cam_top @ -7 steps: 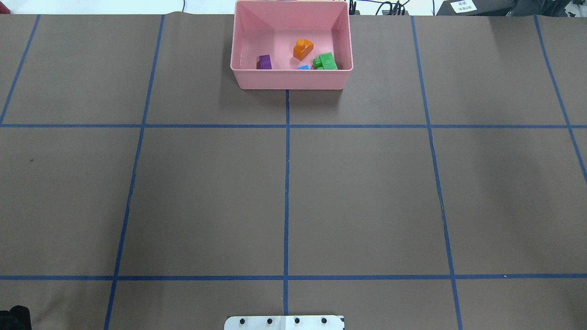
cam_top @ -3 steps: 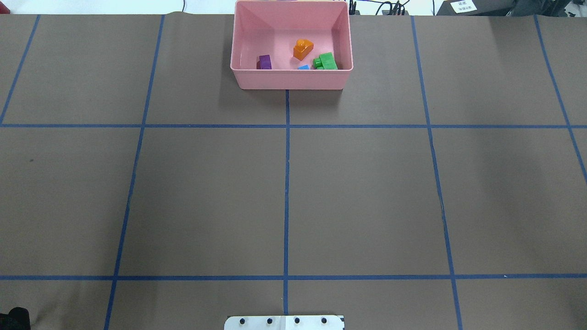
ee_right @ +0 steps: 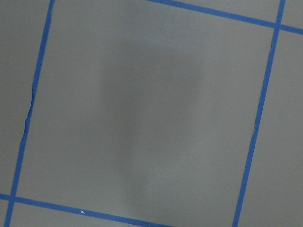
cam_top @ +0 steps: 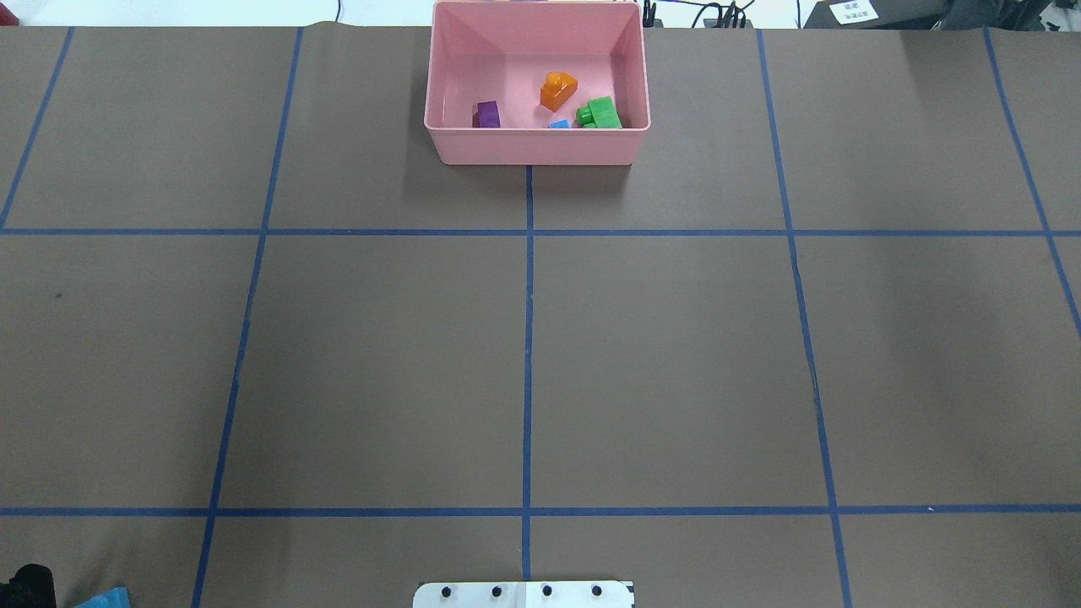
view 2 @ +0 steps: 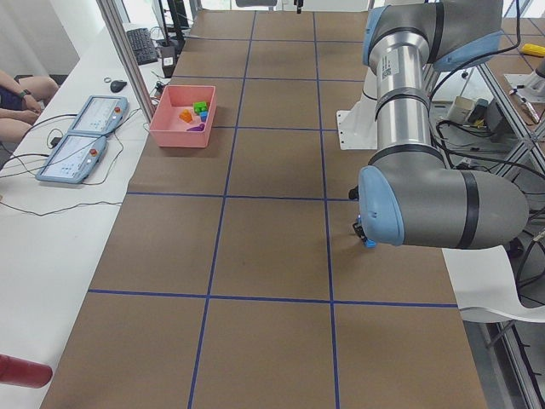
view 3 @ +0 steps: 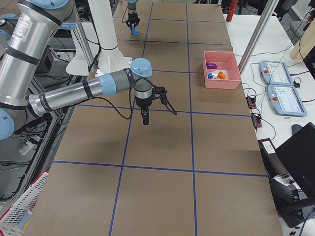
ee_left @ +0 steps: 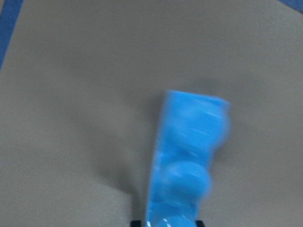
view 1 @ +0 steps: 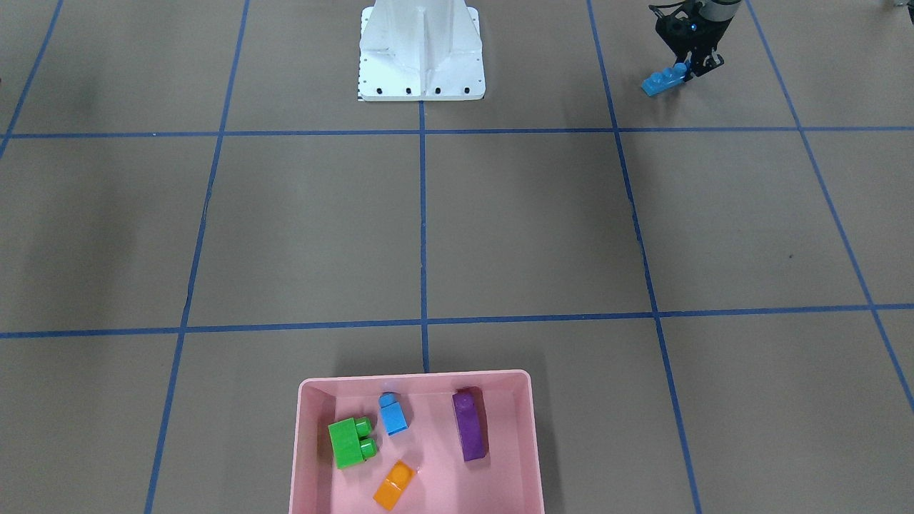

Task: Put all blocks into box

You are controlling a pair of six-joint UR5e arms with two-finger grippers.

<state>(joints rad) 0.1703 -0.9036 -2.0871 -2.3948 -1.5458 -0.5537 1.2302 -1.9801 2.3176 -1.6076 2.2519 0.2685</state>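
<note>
The pink box [view 1: 414, 375] stands at the table's far middle edge; it also shows in the overhead view [cam_top: 536, 128]. In it lie the green brick [view 1: 350, 442], the small blue brick [view 1: 393, 414], the purple brick [view 1: 470, 424] and the orange brick [view 1: 394, 485]. My left gripper [view 1: 689, 66] is shut on one end of the long blue brick [view 1: 663, 80], near the table's near left corner, beside my base. The brick shows in the lower middle of the left wrist view [ee_left: 189, 161]. My right gripper [view 3: 145, 118] hangs over mid-table; I cannot tell whether it is open or shut.
The white robot base [view 1: 421, 53] stands at the near middle edge. Blue tape lines [cam_top: 528, 338] divide the brown table into squares. Two tablets [view 2: 85, 136] and cables lie on a side table past the box.
The tip of the long blue brick has come into the overhead view at the bottom left corner, beside the left gripper. The box and its bricks have not moved.
</note>
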